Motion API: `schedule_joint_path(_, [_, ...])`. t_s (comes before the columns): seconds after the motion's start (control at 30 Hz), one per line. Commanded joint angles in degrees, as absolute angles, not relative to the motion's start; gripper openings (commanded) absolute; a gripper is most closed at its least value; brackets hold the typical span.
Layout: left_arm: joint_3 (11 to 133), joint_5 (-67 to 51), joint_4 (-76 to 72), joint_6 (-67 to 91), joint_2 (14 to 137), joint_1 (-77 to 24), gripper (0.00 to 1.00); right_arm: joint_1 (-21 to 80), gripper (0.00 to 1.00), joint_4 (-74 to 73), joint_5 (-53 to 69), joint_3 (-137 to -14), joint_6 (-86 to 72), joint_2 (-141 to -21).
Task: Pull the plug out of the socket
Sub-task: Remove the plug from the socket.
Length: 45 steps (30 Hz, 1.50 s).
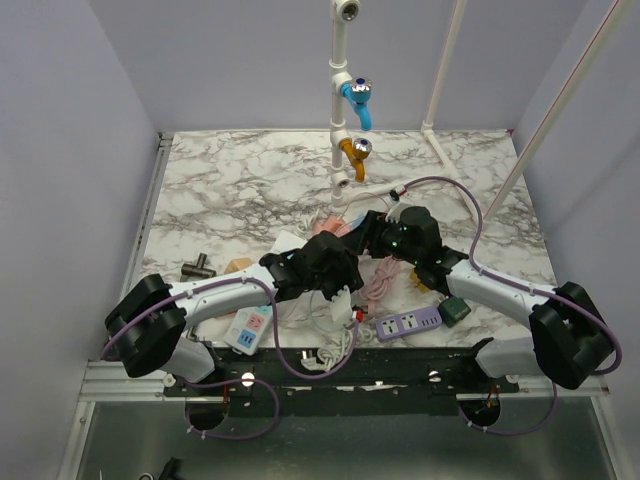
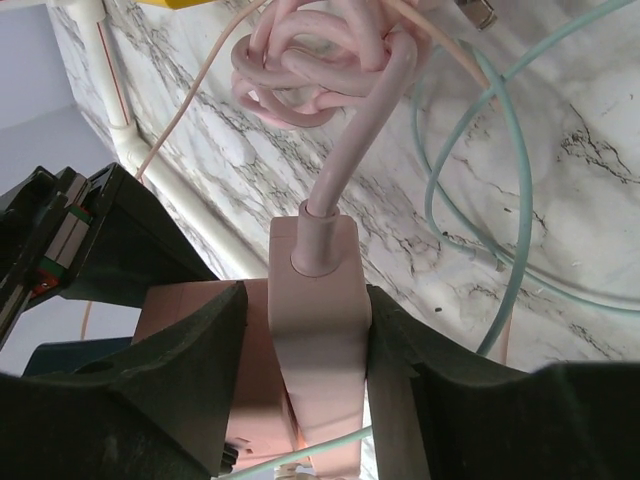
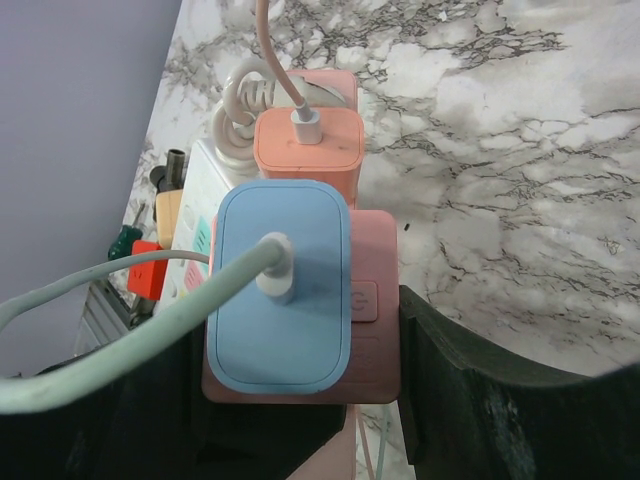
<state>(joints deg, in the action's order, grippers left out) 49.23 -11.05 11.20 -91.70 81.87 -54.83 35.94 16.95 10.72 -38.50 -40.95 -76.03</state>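
Observation:
In the left wrist view a pale pink power strip with a thick pink cord has a darker pink socket block [image 2: 190, 335] plugged into its side. My left gripper [image 2: 308, 300] straddles the cord end of the strip. Its right pad [image 2: 395, 340] lies against the strip and its left pad [image 2: 215, 330] stands a sliver off. In the right wrist view the pink socket block [image 3: 375, 345] carries a blue plug [image 3: 285, 290], and an orange-pink plug [image 3: 305, 150] sits on the pink strip beyond it. My right gripper [image 3: 300, 345] is shut on the block's sides. From above, both grippers [image 1: 335, 268] [image 1: 388, 240] meet at mid-table.
The pink cord runs to a coil [image 2: 310, 60], and a teal cable [image 2: 520, 200] loops over the marble. A white power strip [image 1: 250, 328] and a purple one [image 1: 408, 323] lie near the front edge. A white pipe with taps [image 1: 352, 110] rises at the back.

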Motion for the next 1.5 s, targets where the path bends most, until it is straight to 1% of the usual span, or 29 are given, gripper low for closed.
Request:
schedule_joint_path(0.0, [47.99,-11.44,8.18,-89.9,80.24,-54.84,0.46,36.51,0.07,25.44,12.48,-40.19,-43.42,-72.9])
schedule_joint_path(0.03, [47.83,-11.96,8.34,-89.89,80.03,-54.93,0.43,36.57,0.07,25.52,12.48,-40.25,-43.43,-73.1])
schedule_joint_path(0.1, [47.27,-13.16,8.8,-89.88,78.92,-54.93,0.42,36.64,0.07,25.58,12.54,-40.41,-43.48,-73.45])
schedule_joint_path(0.2, [45.85,-15.01,10.03,-90.18,77.0,-54.93,0.42,36.65,0.07,25.66,12.37,-40.58,-43.37,-73.9])
schedule_joint_path(0.3, [43.87,-17.01,10.85,-89.98,74.66,-54.93,0.47,36.65,0.07,25.84,12.06,-41.02,-43.19,-74.26])
schedule_joint_path(0.43, [42.54,-19.58,11.86,-89.69,72.89,-54.93,0.45,36.65,0.06,26.1,12.13,-41.71,-43.17,-74.75])
schedule_joint_path(0.53, [43.11,-20.54,11.59,-88.38,73.4,-54.93,0.46,36.74,0.06,26.53,12.33,-41.93,-43.38,-74.97])
schedule_joint_path(0.63, [44.04,-19.71,9.52,-86.72,75.19,-54.93,0.54,36.95,0.06,26.94,12.35,-41.97,-43.76,-75.05])
schedule_joint_path(0.67, [44.24,-19.5,8.61,-86.41,75.84,-54.93,0.55,37.05,0.06,27.05,12.31,-41.89,-43.86,-75.06])
schedule_joint_path(0.8, [44.6,-18.43,5.49,-86.15,77.36,-54.89,0.55,37.51,0.06,27.16,12.3,-41.69,-43.86,-74.88])
schedule_joint_path(0.9, [44.75,-18.26,6.11,-86.78,77.73,-54.93,0.54,37.7,0.05,27.24,12.31,-41.49,-44.03,-74.75])
schedule_joint_path(0.97, [44.27,-18.08,6.15,-87.31,77.78,-54.93,0.5,37.7,0.05,27.47,12.35,-41.31,-44.05,-74.51])
schedule_joint_path(1.0, [43.9,-18.02,6.15,-87.57,77.67,-54.93,0.46,37.77,0.05,27.42,12.22,-41.31,-44.04,-74.48])
schedule_joint_path(1.03, [43.41,-18.08,6.1,-87.98,77.46,-54.93,0.39,37.75,0.04,27.38,12.01,-41.28,-43.96,-74.35])
schedule_joint_path(1.17, [41.54,-18.33,5.59,-88.67,76.22,-54.92,0.05,37.77,0.04,27.25,11.27,-41.1,-43.68,-74.27])
schedule_joint_path(1.2, [41.29,-18.09,5.54,-88.7,76.09,-54.93,0.0,37.79,0.04,27.29,11.03,-40.99,-43.68,-74.17])
schedule_joint_path(1.37, [41.81,-16.91,6.15,-86.79,76.41,-54.93,0.0,37.79,0.02,27.35,9.43,-40.74,-43.71,-73.29])
schedule_joint_path(1.47, [42.37,-16.34,7.04,-85.28,76.71,-54.93,0.0,37.71,0.01,25.58,6.39,-40.02,-43.38,-70.91])
